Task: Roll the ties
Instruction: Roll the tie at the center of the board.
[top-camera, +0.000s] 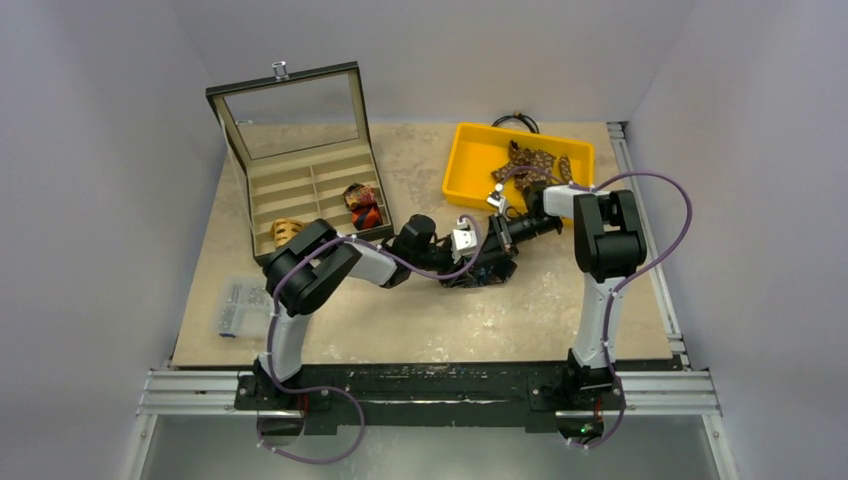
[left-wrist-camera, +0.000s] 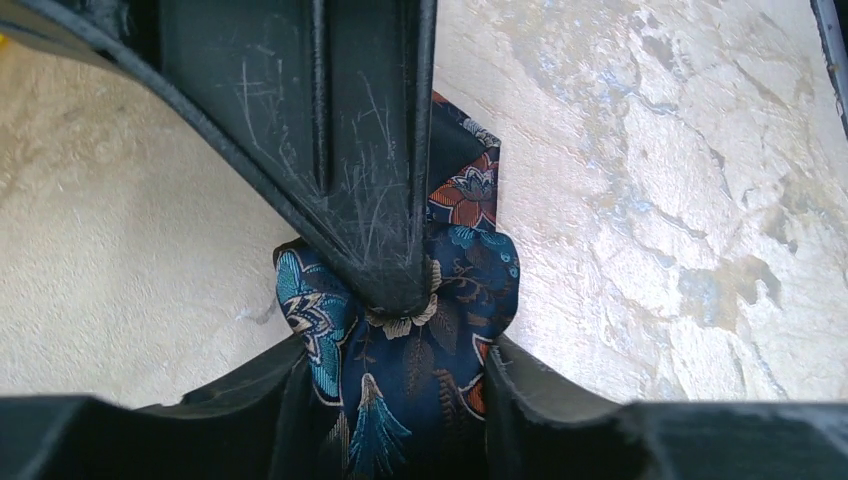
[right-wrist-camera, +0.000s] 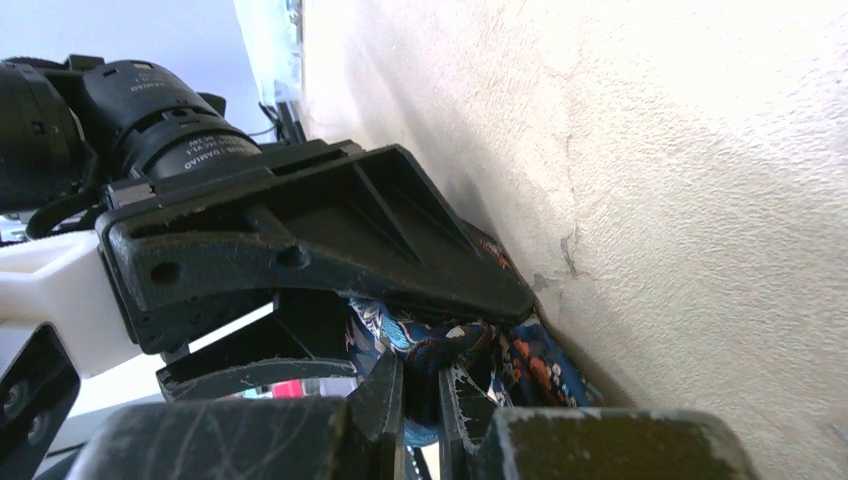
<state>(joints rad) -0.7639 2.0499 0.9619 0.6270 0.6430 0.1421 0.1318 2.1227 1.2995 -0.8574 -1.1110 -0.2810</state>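
Note:
A dark navy floral tie (top-camera: 481, 273) lies bunched at the table's middle, where both grippers meet. In the left wrist view its coil (left-wrist-camera: 440, 360) sits pinched between my left gripper's (left-wrist-camera: 398, 360) two fingers. My right gripper (right-wrist-camera: 422, 385) is shut on a fold of the same tie (right-wrist-camera: 450, 345), its finger (left-wrist-camera: 370, 200) pressing into the coil from above. Seen from overhead, the left gripper (top-camera: 478, 262) and right gripper (top-camera: 494, 248) hide most of the fabric. A brown dotted tie (top-camera: 535, 162) lies loose in the yellow bin (top-camera: 470, 150). Red-orange (top-camera: 364, 205) and tan (top-camera: 287, 231) coils sit in the box.
The open compartment box (top-camera: 300, 180), lid upright, stands at the back left. A black cable loop (top-camera: 515, 122) lies behind the yellow bin. A clear plastic bag (top-camera: 238, 305) rests near the table's left edge. A metal rail (top-camera: 640, 200) runs along the right side.

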